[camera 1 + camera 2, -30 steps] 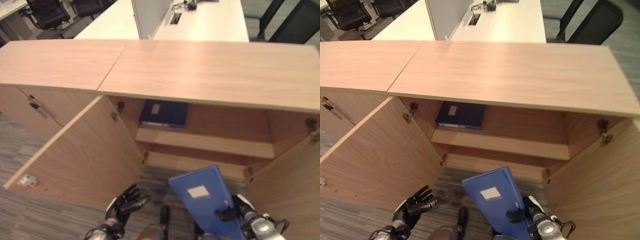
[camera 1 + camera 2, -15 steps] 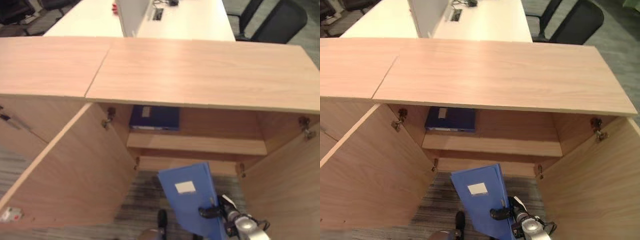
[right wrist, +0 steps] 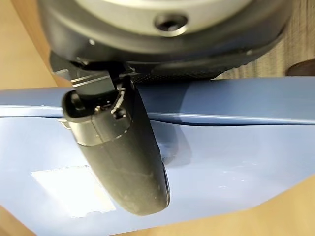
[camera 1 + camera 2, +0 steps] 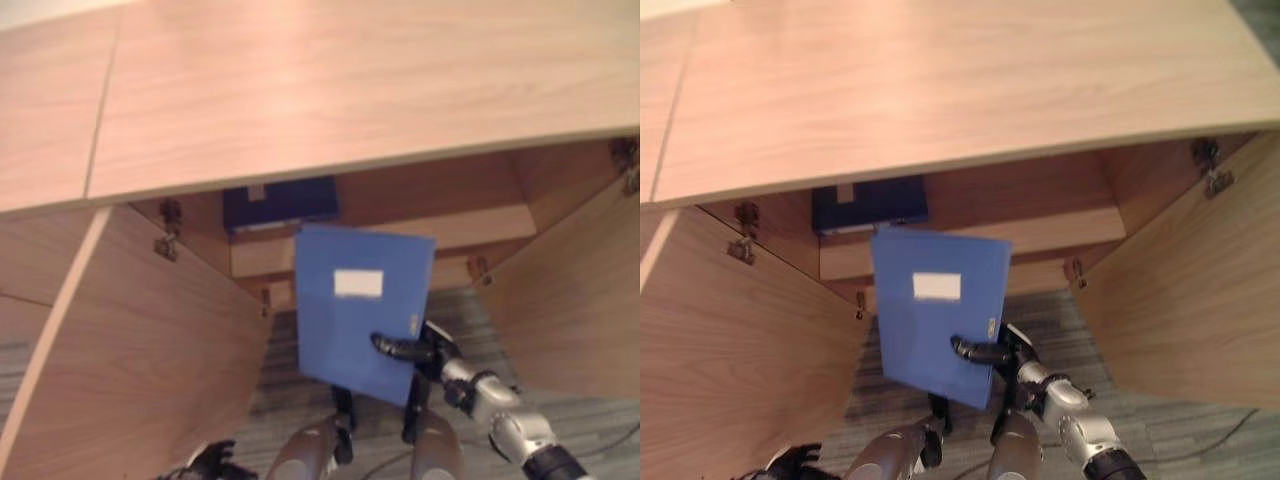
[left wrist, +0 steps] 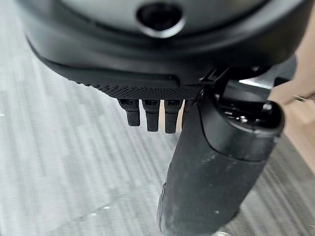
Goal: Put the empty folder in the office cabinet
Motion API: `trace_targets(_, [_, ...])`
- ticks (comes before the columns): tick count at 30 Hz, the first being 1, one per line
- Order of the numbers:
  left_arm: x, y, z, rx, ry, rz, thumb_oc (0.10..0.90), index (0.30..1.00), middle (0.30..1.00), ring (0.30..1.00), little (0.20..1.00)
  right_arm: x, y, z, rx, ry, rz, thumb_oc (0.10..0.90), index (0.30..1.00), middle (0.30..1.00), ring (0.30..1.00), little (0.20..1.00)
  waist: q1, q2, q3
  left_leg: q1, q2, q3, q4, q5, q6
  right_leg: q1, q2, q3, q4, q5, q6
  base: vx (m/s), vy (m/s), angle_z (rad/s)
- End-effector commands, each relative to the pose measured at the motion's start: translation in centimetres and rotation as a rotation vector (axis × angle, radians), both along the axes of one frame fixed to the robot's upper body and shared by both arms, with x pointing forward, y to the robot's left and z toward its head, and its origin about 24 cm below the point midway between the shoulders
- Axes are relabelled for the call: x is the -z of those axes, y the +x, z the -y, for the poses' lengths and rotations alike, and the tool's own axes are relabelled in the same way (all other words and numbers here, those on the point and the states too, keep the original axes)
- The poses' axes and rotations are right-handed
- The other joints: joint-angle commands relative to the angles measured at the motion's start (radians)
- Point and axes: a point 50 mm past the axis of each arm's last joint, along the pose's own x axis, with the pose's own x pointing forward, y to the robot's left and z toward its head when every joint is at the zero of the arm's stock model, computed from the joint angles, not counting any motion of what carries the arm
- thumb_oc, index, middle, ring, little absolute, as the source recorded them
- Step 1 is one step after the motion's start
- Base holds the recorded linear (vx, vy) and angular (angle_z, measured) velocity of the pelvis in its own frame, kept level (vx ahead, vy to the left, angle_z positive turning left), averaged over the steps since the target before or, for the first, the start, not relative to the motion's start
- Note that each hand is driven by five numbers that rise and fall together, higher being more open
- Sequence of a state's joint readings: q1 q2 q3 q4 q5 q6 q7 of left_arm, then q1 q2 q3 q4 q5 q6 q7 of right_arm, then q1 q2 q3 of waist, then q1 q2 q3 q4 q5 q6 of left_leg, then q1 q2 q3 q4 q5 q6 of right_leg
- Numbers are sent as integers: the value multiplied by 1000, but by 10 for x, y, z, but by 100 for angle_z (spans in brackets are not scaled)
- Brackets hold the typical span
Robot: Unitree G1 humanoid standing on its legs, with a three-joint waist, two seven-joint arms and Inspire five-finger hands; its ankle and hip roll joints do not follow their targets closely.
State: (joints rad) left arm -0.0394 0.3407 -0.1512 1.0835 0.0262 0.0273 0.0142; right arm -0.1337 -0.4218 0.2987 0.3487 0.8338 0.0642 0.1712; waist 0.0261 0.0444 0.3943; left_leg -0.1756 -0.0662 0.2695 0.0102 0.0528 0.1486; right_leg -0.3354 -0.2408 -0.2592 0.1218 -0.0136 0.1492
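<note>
Left eye view: right hand (image 4: 425,350) pinching blue folder (image 4: 360,300) upright before cabinet (image 4: 330,90)

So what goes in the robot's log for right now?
right hand: shut on blue folder | folder: upright before open cabinet | shelf: dark folder | left hand: low, idle

No text, number or sign can be read anywhere; the labels in view are blank or too small to make out. The blue folder (image 4: 360,310) carries a white rectangular label (image 4: 357,283) on its front cover — no writing shows on it; the right wrist view shows the same label (image 3: 71,191) from close as a plain white patch. A darker blue folder (image 4: 279,203) lying on the cabinet shelf (image 4: 470,228) bears a small pale label (image 4: 257,191) — nothing legible there either.
</note>
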Motion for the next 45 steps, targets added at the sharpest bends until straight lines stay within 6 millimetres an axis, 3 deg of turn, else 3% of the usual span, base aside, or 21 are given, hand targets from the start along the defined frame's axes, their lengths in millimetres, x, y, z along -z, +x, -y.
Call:
trace_targets(1, [1, -21, -11, -97, 15, -1, 800, 900, 900, 900, 900, -59, 32, 18, 193, 215, 284, 400, 300, 300, 300, 300, 13, -5, -13, -9, 6, -130, 96, -121, -95, 40, 20, -17, -60, 119, 6, 95, -193, 52])
trace_targets(2, [0, -18, -9, -118, 5, 30, 800, 900, 900, 900, 900, -71, 40, 25, 259, 277, 332, 400, 300, 300, 300, 300, 21, -10, -12, -32, 2, -152, 103, -118, -101, 44, 27, -13, -73, 139, 1, 41, -127, 58])
trace_targets(5, [1, -20, -8, -122, 5, 31, 800, 900, 900, 900, 900, -83, 47, 29, 319, 372, 379, 400, 300, 300, 300, 300, 31, -13, -18, -57, 9, -165, 106, -111, -108, 46, 33, -26, -89, 150, -1, 41, -141, 57])
trace_targets(11, [5, -34, -11, -143, 51, -13, 800, 900, 900, 900, 900, -98, 58, 40, 474, 616, 428, 400, 300, 300, 300, 300, 47, -19, -15, -99, 32, -194, 91, -92, -128, 31, 51, -53, -90, 135, -12, 32, -131, 29])
trace_targets(16, [1, -29, -13, -131, 69, 22, 800, 900, 900, 900, 900, -126, 74, 41, 544, 795, 507, 400, 300, 300, 300, 300, 68, -16, -7, -103, 43, -209, 52, -69, -140, 25, 66, -53, -97, 121, -18, 31, -98, 4])
trace_targets(17, [-1, -28, -13, -132, 72, 37, 800, 900, 900, 900, 900, -157, 85, 44, 557, 870, 599, 400, 300, 300, 300, 300, 85, -17, -10, -91, 49, -220, 9, -51, -146, 28, 77, -54, -103, 111, -23, 36, -90, 10])
trace_targets(18, [-1, -27, -13, -132, 72, 39, 800, 900, 900, 900, 900, -157, 85, 45, 557, 871, 601, 400, 300, 300, 300, 300, 85, -17, -9, -90, 49, -220, 7, -49, -147, 28, 77, -54, -103, 110, -23, 50, -119, 17])
trace_targets(24, [-8, -15, -15, -120, 82, 97, 800, 900, 900, 900, 900, -222, 99, 63, 655, 1041, 794, 400, 300, 300, 300, 300, 123, -4, -11, -79, 52, -252, -52, -16, -158, 25, 93, -62, -97, 80, -30, 34, -87, 11])
trace_targets(27, [-12, -6, -12, -100, 73, 129, 800, 900, 900, 900, 900, -243, 101, 81, 771, 1122, 839, 400, 300, 300, 300, 300, 147, 20, 4, -92, 52, -277, -69, 0, -163, 7, 97, -77, -78, 58, -38, 19, -104, 21])
trace_targets(35, [-12, -7, -15, -80, 87, 116, 800, 900, 900, 900, 900, -255, 109, 97, 857, 1090, 787, 400, 300, 300, 300, 300, 174, 53, 26, -126, 52, -306, -97, 33, -179, -35, 106, -96, -62, 40, -46, 2, -64, 19])
trace_targets(45, [-17, 2, -14, -54, 97, 154, 800, 900, 900, 900, 900, -277, 109, 94, 924, 1190, 820, 400, 300, 300, 300, 300, 190, 89, 52, -175, 54, -324, -98, 42, -183, -93, 125, -88, -55, 37, -52, -4, -31, 1])
